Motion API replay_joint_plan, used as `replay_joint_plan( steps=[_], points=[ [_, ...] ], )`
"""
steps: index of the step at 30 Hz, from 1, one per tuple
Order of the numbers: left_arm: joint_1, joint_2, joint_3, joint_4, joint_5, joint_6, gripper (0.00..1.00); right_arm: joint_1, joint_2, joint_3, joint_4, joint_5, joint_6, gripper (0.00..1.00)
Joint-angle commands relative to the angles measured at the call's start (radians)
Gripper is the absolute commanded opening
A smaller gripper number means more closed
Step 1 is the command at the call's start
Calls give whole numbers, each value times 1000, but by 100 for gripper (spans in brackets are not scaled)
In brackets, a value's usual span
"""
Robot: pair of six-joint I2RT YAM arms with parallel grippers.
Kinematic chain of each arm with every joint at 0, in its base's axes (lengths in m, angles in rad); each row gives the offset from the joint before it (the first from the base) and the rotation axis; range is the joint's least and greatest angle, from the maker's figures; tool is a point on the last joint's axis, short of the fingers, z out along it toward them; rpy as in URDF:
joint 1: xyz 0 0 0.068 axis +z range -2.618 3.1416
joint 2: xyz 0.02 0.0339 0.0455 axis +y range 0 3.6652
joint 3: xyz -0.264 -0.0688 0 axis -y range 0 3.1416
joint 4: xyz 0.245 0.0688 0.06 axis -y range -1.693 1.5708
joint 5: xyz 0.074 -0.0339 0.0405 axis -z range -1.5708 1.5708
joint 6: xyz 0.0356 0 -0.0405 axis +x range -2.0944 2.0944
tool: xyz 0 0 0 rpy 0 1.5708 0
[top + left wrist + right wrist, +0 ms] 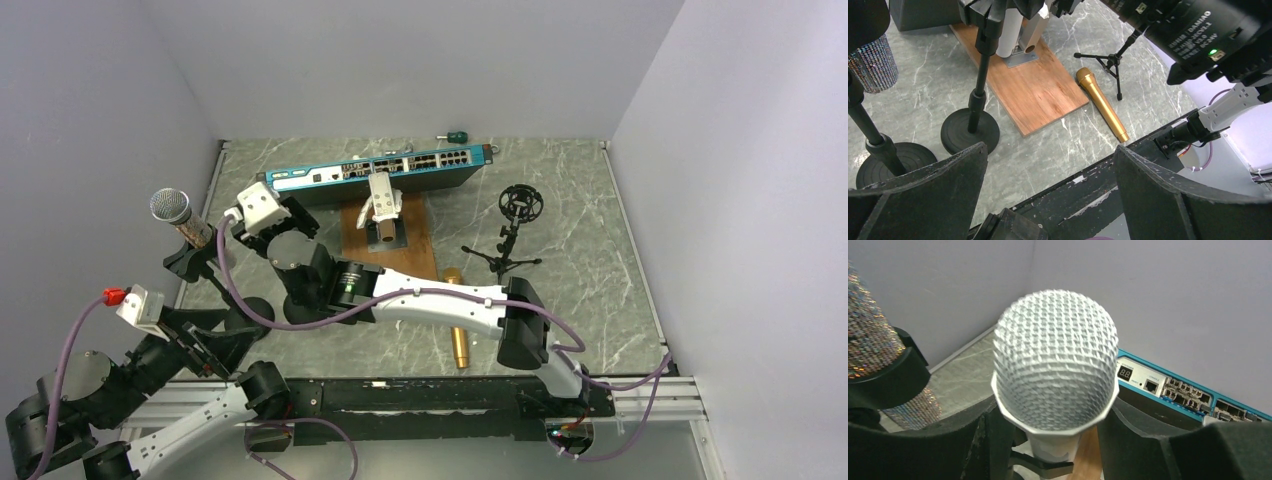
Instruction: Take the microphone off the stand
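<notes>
A white microphone [1055, 355] with a mesh head sits in the black clip [1048, 467] of a round-based stand [979, 95] at the table's left. In the top view the microphone's head [258, 205] is hidden beneath the right wrist. My right gripper [1053, 415] is open, with a finger on each side of the microphone just below its head and a small gap to the handle. My left gripper [1048, 160] is open and empty, high over the table's near edge, at the bottom left of the top view [200, 345].
A glittery microphone [172, 208] stands in a second round-based stand [893, 160] just left of the white one. A gold microphone [458, 320] lies on the table. A small tripod stand [518, 205], a wooden board [390, 240] and a blue network switch [380, 170] are behind.
</notes>
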Motion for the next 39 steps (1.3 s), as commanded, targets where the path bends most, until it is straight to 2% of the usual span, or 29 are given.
replay_joint_plan(
  steps=[1, 6, 10, 14, 19, 27, 31, 36, 39],
  points=[
    [0, 4, 5, 4, -9, -10, 98, -21, -39, -9, 37, -7, 14, 56],
    [0, 7, -8, 10, -11, -16, 98, -28, -54, -36, 42, -57, 7, 46],
    [-1, 18, -17, 6, -25, -30, 98, -27, -71, -49, 33, -102, 0, 24],
    [-1, 19, -60, 45, -35, -44, 99, -27, -120, -87, -2, -215, 2, 0],
    [-1, 44, -155, 155, -68, -9, 98, -32, -195, -168, -27, -375, -1, 0],
    [-1, 122, -141, 272, -214, 130, 96, -54, -239, -161, -142, -551, 62, 0],
    [0, 155, -147, 341, -250, 216, 87, -55, -219, -123, -177, -568, 76, 0],
    [-1, 205, -158, 371, -282, 248, 71, -56, -214, -117, -181, -577, 86, 0],
    [0, 218, -164, 398, -276, 264, 67, -57, -215, -120, -181, -575, 87, 0]
  ],
)
